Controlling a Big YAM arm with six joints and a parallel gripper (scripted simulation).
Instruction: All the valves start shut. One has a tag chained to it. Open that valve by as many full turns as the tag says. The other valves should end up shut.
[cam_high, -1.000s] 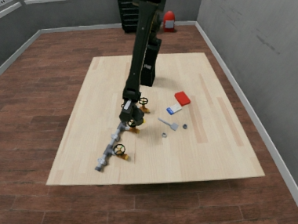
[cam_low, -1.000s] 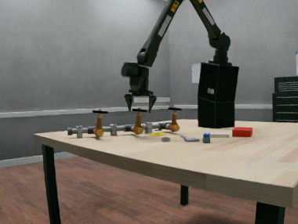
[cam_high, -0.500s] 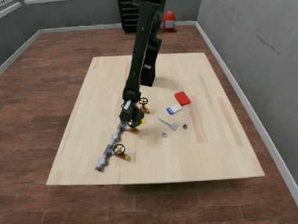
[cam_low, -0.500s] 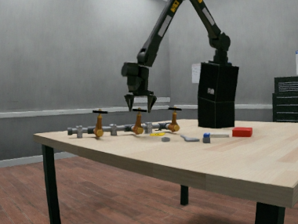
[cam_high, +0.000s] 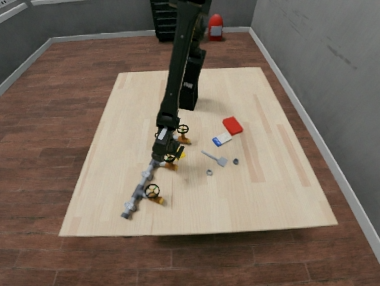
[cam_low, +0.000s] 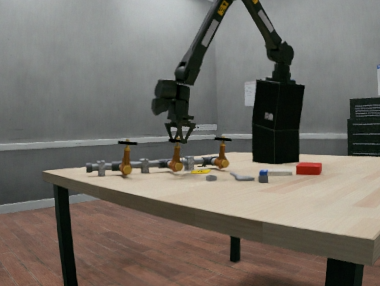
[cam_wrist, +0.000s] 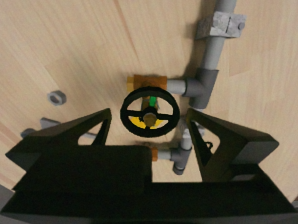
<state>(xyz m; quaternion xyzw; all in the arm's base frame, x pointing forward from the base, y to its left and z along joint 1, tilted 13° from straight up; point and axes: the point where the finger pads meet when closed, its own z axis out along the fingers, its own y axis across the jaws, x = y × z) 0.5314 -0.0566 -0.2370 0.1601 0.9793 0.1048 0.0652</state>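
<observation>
A grey pipe (cam_high: 141, 186) lies on the wooden table with three brass valves, each with a black handwheel. The middle valve (cam_high: 166, 160) has a yellow tag (cam_low: 200, 171) beside it. In the wrist view its handwheel (cam_wrist: 150, 111) with a green mark sits between my fingers, the yellow tag partly hidden under it. My gripper (cam_wrist: 149, 112) is open and hangs just above this handwheel, fingers to either side and apart from the rim; it also shows in the exterior view (cam_low: 179, 135). The near valve (cam_high: 153, 191) and the far valve (cam_high: 183, 131) stand free.
A red block (cam_high: 232, 125), a blue-and-white block (cam_high: 222, 139), a grey flat tool (cam_high: 215, 158) and two small nuts (cam_high: 210, 172) lie right of the pipe. The black robot base (cam_low: 277, 121) stands at the back of the table.
</observation>
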